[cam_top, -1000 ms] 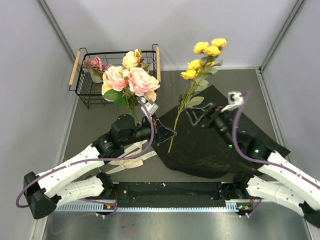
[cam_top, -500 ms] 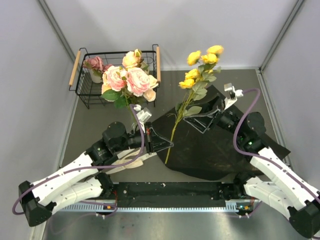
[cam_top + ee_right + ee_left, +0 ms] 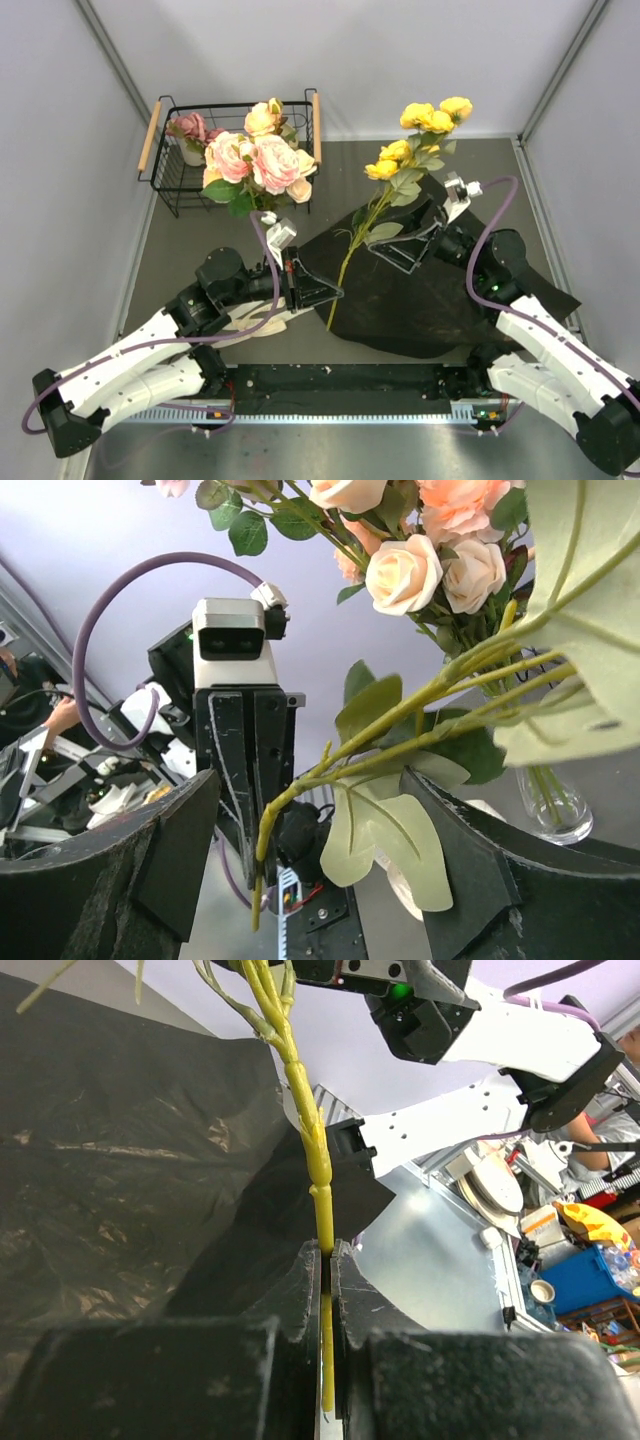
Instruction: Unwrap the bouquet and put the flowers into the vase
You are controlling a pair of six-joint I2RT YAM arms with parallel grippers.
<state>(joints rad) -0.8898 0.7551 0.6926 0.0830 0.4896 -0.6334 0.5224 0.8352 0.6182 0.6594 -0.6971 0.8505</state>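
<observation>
A yellow-flowered stem (image 3: 372, 215) stands tilted over the unwrapped black paper (image 3: 440, 300), its blooms (image 3: 430, 118) at the top. My left gripper (image 3: 325, 290) is shut on the stem's lower end (image 3: 322, 1210), which sits pinched between its fingers (image 3: 300, 1290). My right gripper (image 3: 397, 245) is open around the stem's leafy middle, and a pale leaf (image 3: 400, 845) hangs between its fingers (image 3: 170, 860). The clear vase (image 3: 552, 805) holds the pink and peach flowers (image 3: 255, 160). In the top view the left arm hides the vase.
A black wire basket (image 3: 170, 185) with wooden handles stands at the back left, with a mauve bloom (image 3: 188, 128) in it. The cream ribbon (image 3: 250, 325) lies under the left arm. Grey walls close in both sides.
My right gripper has moved in around the yellow stem and narrowed its jaws. The left arm drew back a little with the stem, and the yellow blooms swung right.
</observation>
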